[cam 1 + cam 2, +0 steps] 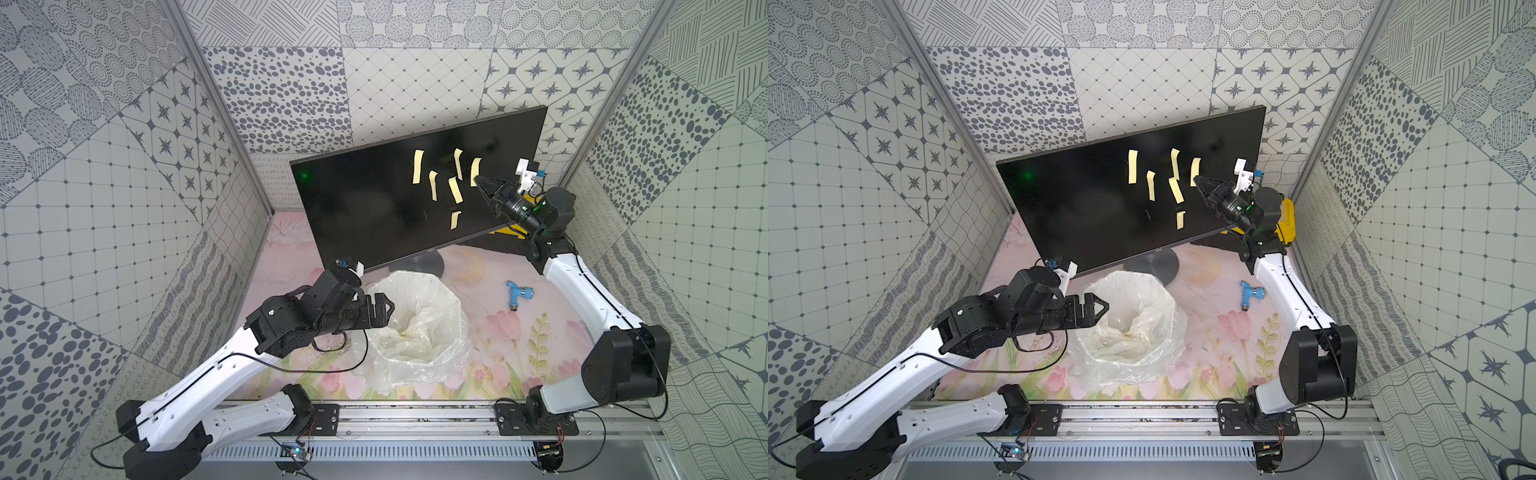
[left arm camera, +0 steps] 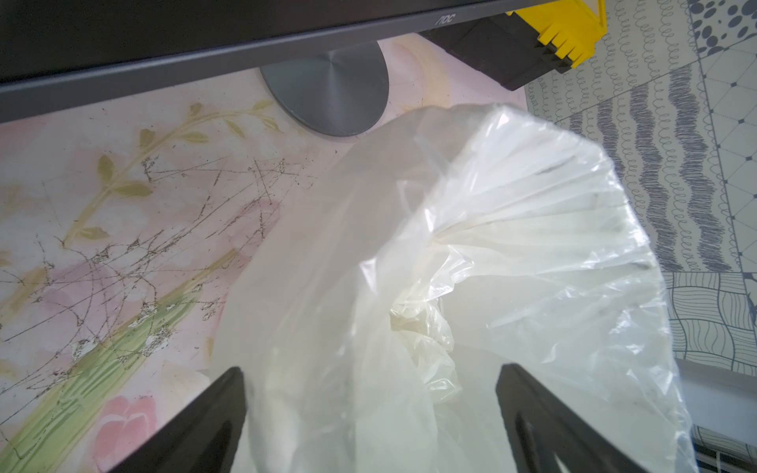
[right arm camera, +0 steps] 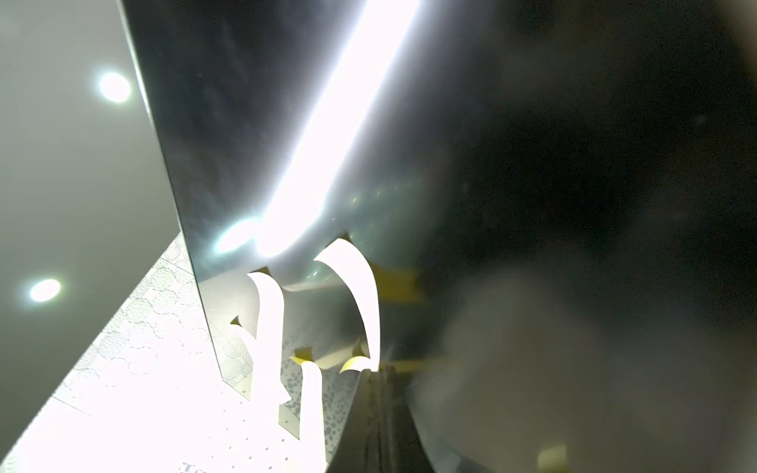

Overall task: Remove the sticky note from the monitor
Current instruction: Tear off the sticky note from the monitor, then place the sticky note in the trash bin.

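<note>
Toward the back of the floral tabletop: monitor upright on a round grey base, dark screen turned at an angle, pale logo on the lower bezel.
Sticky notes: six pale yellow strips on the right half of the screen in both top views, five in a loose cluster near the upper edge and one lower and apart; several free ends curling off the glass.
Right gripper: raised to the screen from the right, jaws pressed together on the lower end of the rightmost sticky note; in the right wrist view the same note arching off the glass down to the closed fingertips.
Left gripper: low and level in front of the monitor, reaching over the left rim of the bin; jaws spread wide, with bag plastic showing between the two fingers in the left wrist view.
Bin: lined with a clear crumpled bag, standing just in front of the monitor base, mouth open upward.
Toolbox: yellow and black, behind the monitor's right lower corner, largely hidden by the right arm.
Blue fitting: lying on the tabletop between bin and right arm, touching neither.
</note>
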You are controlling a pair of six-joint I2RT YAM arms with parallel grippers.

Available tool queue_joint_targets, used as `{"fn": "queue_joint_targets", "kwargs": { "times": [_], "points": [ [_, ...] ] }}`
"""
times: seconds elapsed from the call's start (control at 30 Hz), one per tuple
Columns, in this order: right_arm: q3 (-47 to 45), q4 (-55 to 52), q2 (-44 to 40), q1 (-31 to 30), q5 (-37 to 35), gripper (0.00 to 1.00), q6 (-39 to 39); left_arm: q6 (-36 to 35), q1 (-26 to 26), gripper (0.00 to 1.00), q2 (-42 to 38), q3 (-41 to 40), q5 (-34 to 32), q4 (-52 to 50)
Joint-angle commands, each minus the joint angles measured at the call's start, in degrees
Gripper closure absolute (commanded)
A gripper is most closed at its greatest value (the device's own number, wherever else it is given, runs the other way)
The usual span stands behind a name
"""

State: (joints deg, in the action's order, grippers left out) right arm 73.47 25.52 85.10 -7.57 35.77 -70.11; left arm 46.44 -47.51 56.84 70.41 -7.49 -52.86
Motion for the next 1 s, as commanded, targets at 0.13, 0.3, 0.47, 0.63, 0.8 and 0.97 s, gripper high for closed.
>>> {"fn": "queue_joint_targets", "kwargs": {
  "times": [0.13,0.3,0.47,0.63,0.8,0.97],
  "points": [
    [-0.6,2.1,-4.0,0.2,1.7,1.00,0.1,-0.9,-0.4,0.01,-0.1,0.8,0.3,1.2],
    [-2.1,0.4,-8.4,0.3,2.1,1.00,0.6,-0.9,-0.4,0.01,-0.5,0.6,0.1,1.0],
    [-4.0,-3.1,-13.5,0.2,2.7,1.00,2.0,-0.9,-0.4,0.01,-0.5,0.6,0.1,1.0],
    [-5.8,-11.1,-20.0,-0.6,6.5,1.00,5.0,-0.8,-0.4,0.01,-0.8,0.5,0.1,1.1],
    [-5.7,-29.2,-26.8,-6.1,8.2,1.00,16.3,-0.6,-0.4,0.01,-1.1,0.0,0.4,1.7],
    [-5.2,-43.2,-29.6,-17.3,6.2,1.00,25.5,-0.8,-0.4,0.01,-0.9,0.0,0.2,1.9]
  ]
}}
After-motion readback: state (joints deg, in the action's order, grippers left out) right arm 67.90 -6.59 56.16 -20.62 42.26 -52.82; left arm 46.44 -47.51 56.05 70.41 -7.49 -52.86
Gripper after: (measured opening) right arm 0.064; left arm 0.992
